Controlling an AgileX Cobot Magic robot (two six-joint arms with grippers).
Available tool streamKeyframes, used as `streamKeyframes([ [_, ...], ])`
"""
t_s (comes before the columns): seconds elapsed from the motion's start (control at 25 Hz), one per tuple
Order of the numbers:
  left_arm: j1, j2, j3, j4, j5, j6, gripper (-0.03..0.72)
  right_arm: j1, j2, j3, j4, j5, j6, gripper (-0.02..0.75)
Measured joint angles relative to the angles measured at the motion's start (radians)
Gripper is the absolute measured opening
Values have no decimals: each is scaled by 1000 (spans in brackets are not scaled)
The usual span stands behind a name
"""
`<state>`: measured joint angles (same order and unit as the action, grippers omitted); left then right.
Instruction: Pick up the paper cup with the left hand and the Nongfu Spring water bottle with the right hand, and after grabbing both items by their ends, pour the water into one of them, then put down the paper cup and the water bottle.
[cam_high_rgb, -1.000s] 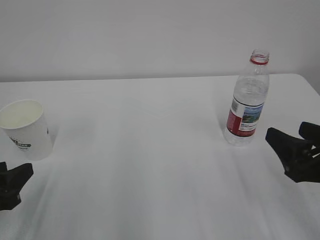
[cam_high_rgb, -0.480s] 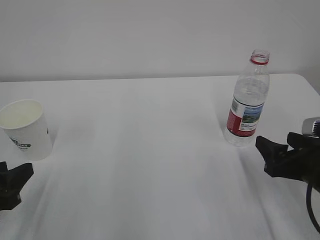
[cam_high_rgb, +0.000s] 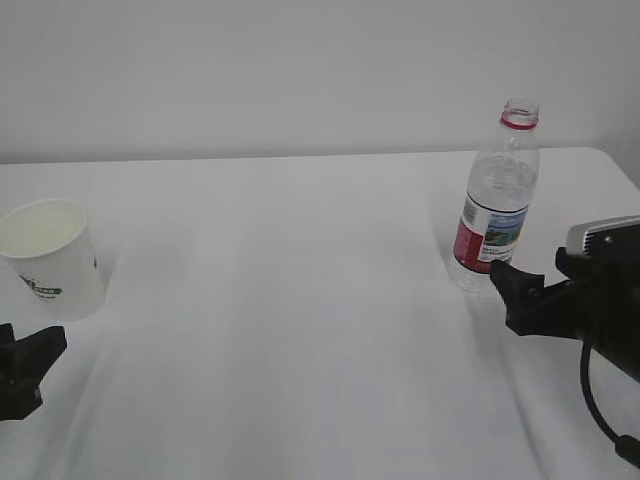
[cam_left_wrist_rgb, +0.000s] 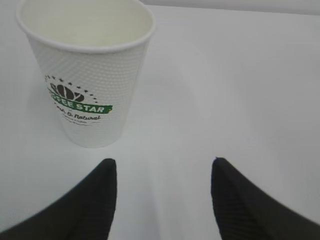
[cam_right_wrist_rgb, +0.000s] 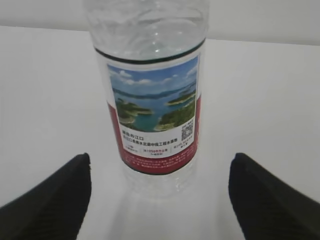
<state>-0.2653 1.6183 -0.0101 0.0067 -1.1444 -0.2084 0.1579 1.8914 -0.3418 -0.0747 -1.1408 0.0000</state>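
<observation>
The white paper cup (cam_high_rgb: 50, 258) with a green-and-black logo stands upright at the table's left. In the left wrist view the paper cup (cam_left_wrist_rgb: 88, 75) sits ahead and to the left of my left gripper (cam_left_wrist_rgb: 162, 162), which is open and empty. Seen from outside, the left gripper (cam_high_rgb: 25, 348) rests low, just in front of the cup. The Nongfu Spring water bottle (cam_high_rgb: 497, 200) stands upright and uncapped at the right. My right gripper (cam_high_rgb: 530, 270) is open beside its base. In the right wrist view the bottle (cam_right_wrist_rgb: 150, 90) fills the middle, and the right gripper (cam_right_wrist_rgb: 161, 157) flanks its lower part without touching.
The white table (cam_high_rgb: 300, 320) runs back to a plain white wall. Its far edge lies behind the bottle, and its right corner is close to the right arm. A black cable (cam_high_rgb: 600, 410) hangs below that arm.
My right gripper has moved left toward the bottle, its fingertips now at the base. The left gripper, cup and bottle have not moved.
</observation>
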Motion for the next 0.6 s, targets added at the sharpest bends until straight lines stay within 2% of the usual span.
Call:
streamKeyframes([
  [0.28, 0, 1, 0, 0, 0, 0, 439, 0, 68, -88, 0, 0, 0, 661],
  [0.48, 0, 1, 0, -38, 0, 0, 543, 0, 110, -126, -2, 0, 22, 661],
  [0.6, 0, 1, 0, -44, 0, 0, 570, 0, 121, -140, -6, 0, 29, 661],
])
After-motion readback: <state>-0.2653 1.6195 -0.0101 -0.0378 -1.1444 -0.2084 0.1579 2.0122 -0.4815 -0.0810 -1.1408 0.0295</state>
